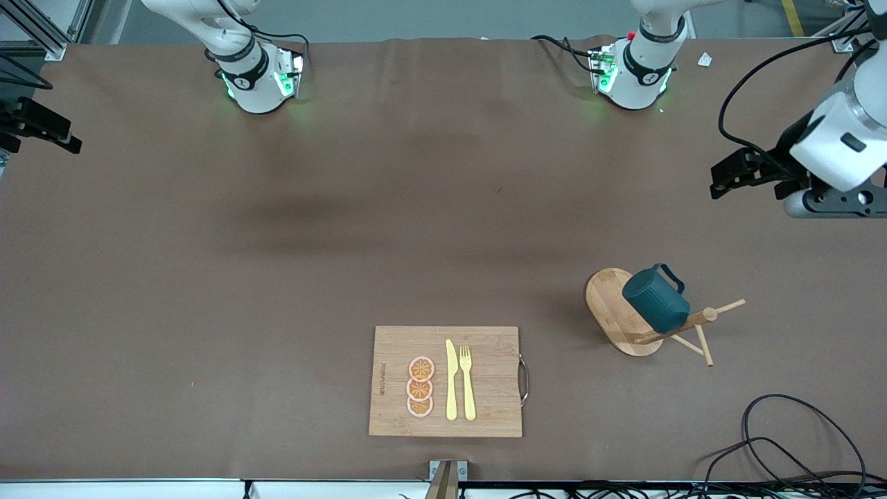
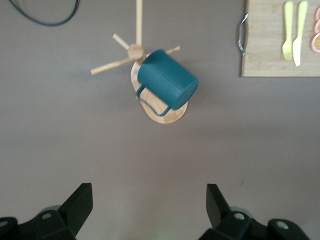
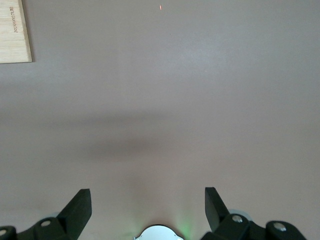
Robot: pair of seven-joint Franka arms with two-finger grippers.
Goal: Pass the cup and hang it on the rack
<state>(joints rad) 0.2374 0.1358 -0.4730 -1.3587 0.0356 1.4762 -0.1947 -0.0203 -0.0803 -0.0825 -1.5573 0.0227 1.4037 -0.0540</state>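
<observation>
Bamboo board (image 1: 485,346): laid nearest the front camera, cutlery on it.
Cup (image 1: 655,299): hung tilted on the rack (image 1: 613,308).
Left claw (image 2: 149,205): fingers apart, raised over the worktop (image 1: 277,242).
Right claw (image 3: 148,205): fingers apart, over bare worktop.

The cup (image 1: 655,299) hides the peg it hangs on and part of the rack (image 1: 612,305) post, while the right gripper (image 3: 147,207) shows at the far left edge of the front view.
</observation>
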